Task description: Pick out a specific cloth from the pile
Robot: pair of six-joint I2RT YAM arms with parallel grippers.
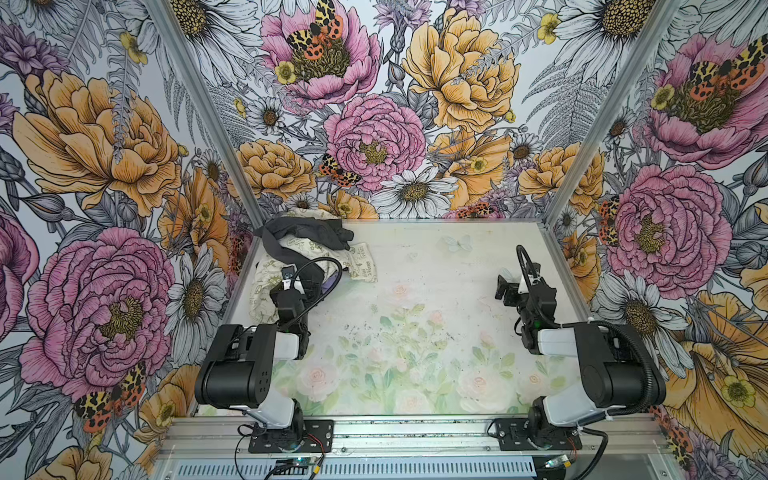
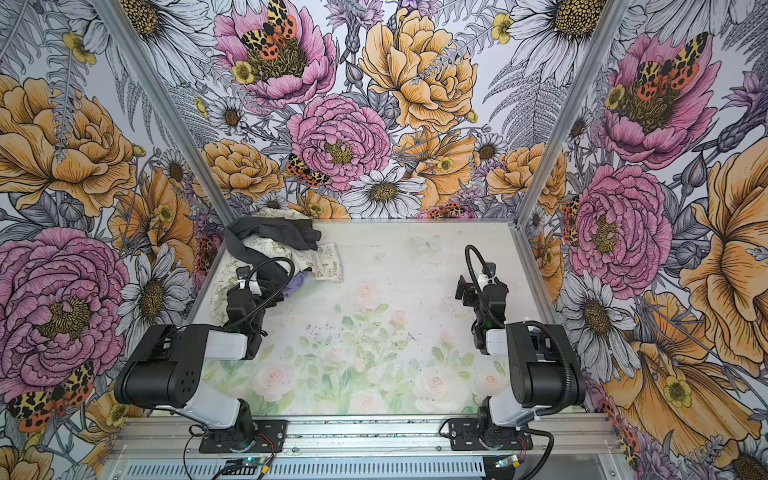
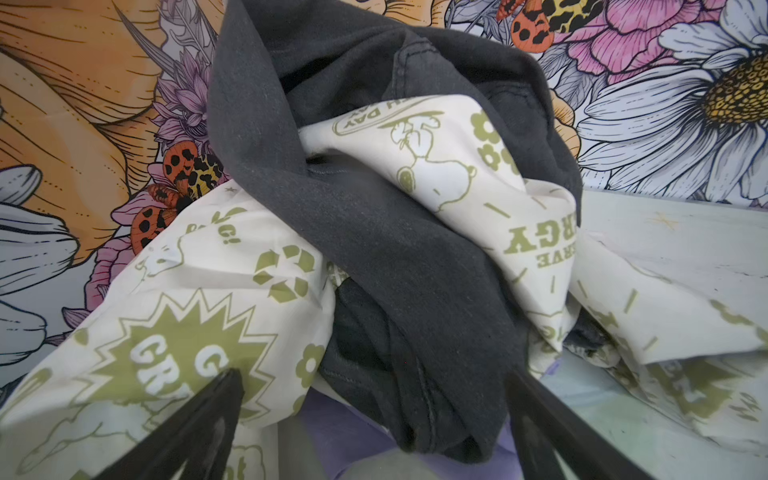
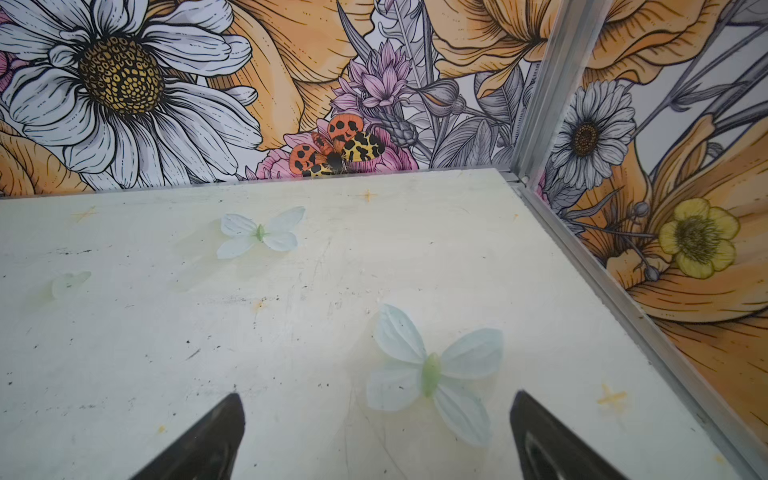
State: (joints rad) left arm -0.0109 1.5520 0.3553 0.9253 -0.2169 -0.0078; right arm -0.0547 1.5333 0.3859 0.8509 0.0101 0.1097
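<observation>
Counter (image 1: 415,291), pale with a faded rose print and scuffed, floral walls on three sides.

Pile (image 1: 291,245) sits in the far left corner of the counter, against the left edge and the back edge. Rest of the counter is bare.

Cream cloth (image 3: 457,166) with green print is the widest piece. It spreads along the left edge, and a flap lies flat toward the counter's middle (image 1: 361,257).

Dark grey garment (image 3: 374,232) is draped over the cream cloth, bunched at the back of the pile (image 2: 274,232), with one twisted fold running down the near side.

Lavender cloth (image 2: 297,284) is mostly buried. Only a small patch shows at the near edge of the pile, on the counter under the grey fold and the cream cloth. It is also seen low in the left wrist view (image 3: 345,432). No lettering is visible on it.

Left claw (image 3: 376,374) is spread wide and pinching nothing. It is at the near edge of the pile with the grey fold between its fingers (image 3: 216,399). Contact with the fabric: cannot tell.

Right claw (image 4: 378,397) is spread wide and holds nothing. It is over bare counter near the right edge, well apart from the pile (image 1: 505,286).

Pale butterfly print (image 4: 432,370) lies on the counter just ahead of the right claw.
</observation>
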